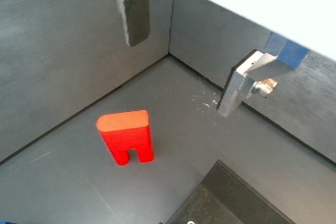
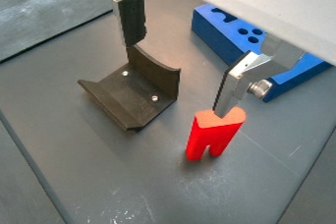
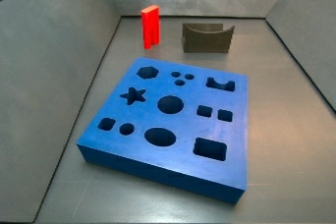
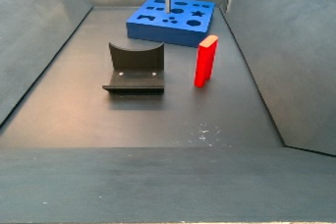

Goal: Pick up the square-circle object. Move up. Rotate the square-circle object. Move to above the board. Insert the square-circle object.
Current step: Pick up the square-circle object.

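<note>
Red block point(image 2: 214, 135) is standing upright on the tabletop point(image 4: 144, 120), nearest the wrist cameras, untouched. Claw point(image 2: 182, 46) is hovering above it, fingers point(image 1: 136, 17) spread wide, gripping nothing. Dark notched block point(image 4: 133, 68) is sitting at the block's 9 o'clock in a side view; board point(image 4: 172, 19) is lying at 11 o'clock beyond.

Gripper point(image 2: 180, 59) high above floor, pointing down, jaws wide apart, nothing betw. fingers point(image 1: 136, 17).
</note>
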{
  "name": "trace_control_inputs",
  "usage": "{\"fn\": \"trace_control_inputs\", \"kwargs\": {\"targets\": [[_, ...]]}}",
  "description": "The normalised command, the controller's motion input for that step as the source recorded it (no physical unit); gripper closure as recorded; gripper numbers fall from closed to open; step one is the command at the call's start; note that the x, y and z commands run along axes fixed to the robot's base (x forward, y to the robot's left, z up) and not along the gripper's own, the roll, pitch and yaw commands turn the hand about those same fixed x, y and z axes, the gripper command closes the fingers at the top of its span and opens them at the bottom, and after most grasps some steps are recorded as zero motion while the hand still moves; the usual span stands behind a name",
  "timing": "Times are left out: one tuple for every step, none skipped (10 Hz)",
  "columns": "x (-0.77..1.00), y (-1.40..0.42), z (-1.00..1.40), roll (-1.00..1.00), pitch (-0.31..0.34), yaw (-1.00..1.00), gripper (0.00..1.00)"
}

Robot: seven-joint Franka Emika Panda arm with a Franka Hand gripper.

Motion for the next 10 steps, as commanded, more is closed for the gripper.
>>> {"fn": "trace_control_inputs", "kwargs": {"targets": [[0.0,-0.11,0.0,0.0,-0.014,0.03,0.0],[-0.04,-0.08,0.0,0.0,-0.004,0.07,0.0],[-0.16,-0.27,-0.24,-0.03,-0.041,0.36,0.0],[-0.18,-0.43,-0.33,0.0,-0.051,0.61,0.0],[-0.19,-0.42,-0.29,0.0,-0.011,0.72,0.0],[-0.17,-0.39,-0.26,0.03,-0.013,0.81,0.0],[-0.1,-0.29,-0.3,0.01,-0.019,0.89,0.0],[-0.03,-0.19,-0.31,0.0,-0.041,0.97,0.0],[0.0,-0.17,-0.35,0.0,-0.01,0.96,0.0],[0.0,-0.08,-0.41,-0.02,0.0,1.0,0.0]]}}
